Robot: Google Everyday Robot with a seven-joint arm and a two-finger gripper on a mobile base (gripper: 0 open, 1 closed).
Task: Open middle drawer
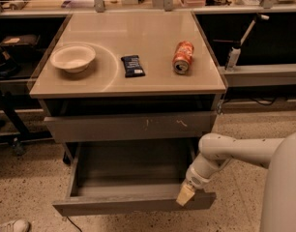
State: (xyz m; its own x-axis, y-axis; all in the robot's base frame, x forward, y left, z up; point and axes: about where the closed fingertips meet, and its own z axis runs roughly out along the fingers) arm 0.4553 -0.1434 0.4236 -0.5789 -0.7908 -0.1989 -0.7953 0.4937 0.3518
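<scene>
Tan tool (185, 195) at grey middle drawer (124, 205)

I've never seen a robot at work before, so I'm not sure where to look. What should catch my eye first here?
The middle drawer stands pulled far out at the bottom of the cabinet, and the robot's hand, on a white arm coming in from the right, sits at the right end of the drawer's front. Up on the tabletop are a pale bowl on the left, a dark packet in the middle and an orange can lying on its side on the right.

Room inside middle drawer (124, 205); end effector (185, 195) front-right
</scene>
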